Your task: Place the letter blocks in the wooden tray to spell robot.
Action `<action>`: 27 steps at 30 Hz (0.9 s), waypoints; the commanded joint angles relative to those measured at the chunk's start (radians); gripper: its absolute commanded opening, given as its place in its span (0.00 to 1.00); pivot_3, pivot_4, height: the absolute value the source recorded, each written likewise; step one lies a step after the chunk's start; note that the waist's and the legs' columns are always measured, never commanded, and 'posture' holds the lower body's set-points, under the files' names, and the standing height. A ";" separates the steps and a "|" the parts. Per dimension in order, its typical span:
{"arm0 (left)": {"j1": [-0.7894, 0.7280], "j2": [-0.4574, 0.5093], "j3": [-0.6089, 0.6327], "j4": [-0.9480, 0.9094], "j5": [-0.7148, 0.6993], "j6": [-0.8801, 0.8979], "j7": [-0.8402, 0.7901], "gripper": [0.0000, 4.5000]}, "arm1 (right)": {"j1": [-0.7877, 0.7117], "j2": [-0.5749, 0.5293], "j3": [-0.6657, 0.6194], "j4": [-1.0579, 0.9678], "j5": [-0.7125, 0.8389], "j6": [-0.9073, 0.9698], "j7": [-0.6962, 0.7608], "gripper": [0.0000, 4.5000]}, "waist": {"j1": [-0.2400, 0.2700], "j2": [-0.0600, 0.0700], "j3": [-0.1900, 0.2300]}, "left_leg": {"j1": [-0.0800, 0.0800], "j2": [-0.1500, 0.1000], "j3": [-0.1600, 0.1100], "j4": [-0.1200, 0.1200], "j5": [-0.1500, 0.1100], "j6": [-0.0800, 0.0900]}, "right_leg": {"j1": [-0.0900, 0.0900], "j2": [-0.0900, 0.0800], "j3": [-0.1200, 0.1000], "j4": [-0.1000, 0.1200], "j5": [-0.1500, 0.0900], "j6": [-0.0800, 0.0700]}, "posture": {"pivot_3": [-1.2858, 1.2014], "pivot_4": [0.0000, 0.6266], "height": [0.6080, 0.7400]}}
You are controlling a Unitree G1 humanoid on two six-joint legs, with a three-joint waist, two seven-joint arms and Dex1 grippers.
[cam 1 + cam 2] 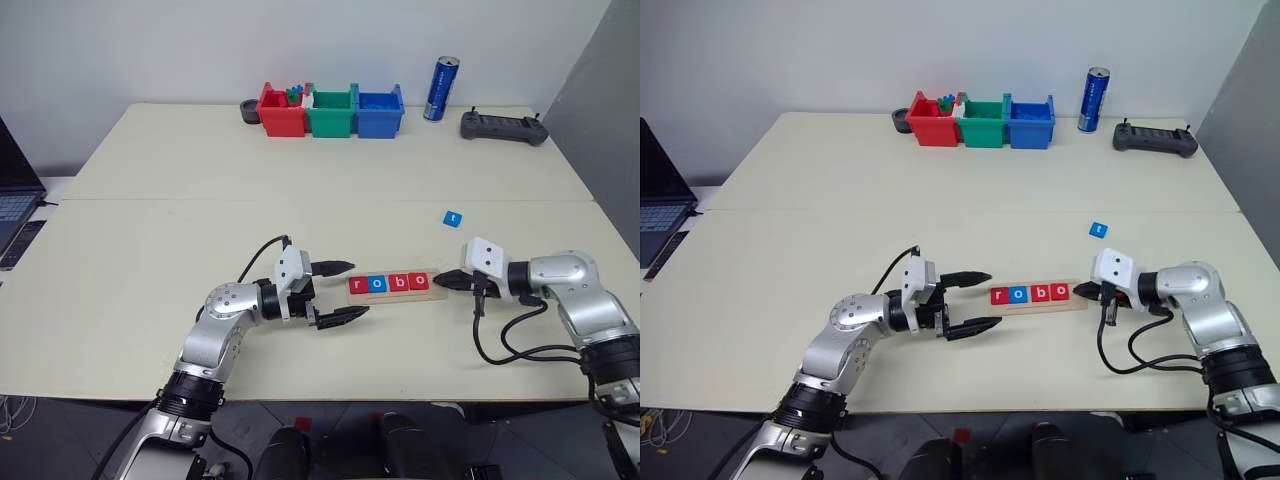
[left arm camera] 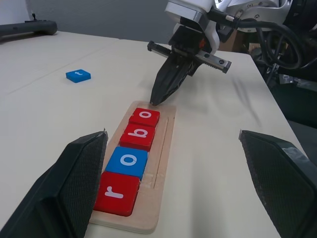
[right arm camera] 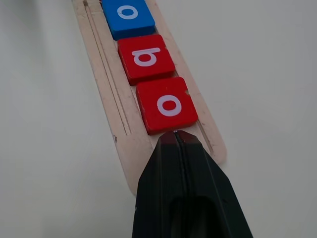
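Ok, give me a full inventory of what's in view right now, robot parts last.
wooden tray: one, pale wood, near edge of the table between the two pincers.
letter blocks in the tray: four, red r, blue o, red b, red o; the right end slot is bare.
letter block t: one, blue, loose on the table beyond the tray.
bins: three, red, green, blue, far edge.
can: one, blue, right of the bins.
controller: one, dark, far right.
laptop: one, dark, off the table's left side.
left pincer: open, at the tray's left end.
right pincer: shut, tip at the tray's right end.
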 commanded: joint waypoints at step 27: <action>-0.017 0.009 0.006 -0.030 -0.014 0.011 -0.002 1.00 | -0.103 -0.059 -0.057 0.036 0.014 0.009 0.036 0.00 | 0.000 0.000 0.000 | 0.000 0.000 0.000 0.000 0.000 0.000 | 0.000 0.000 0.000 0.000 0.000 0.000 | 0.52 0.24 1.00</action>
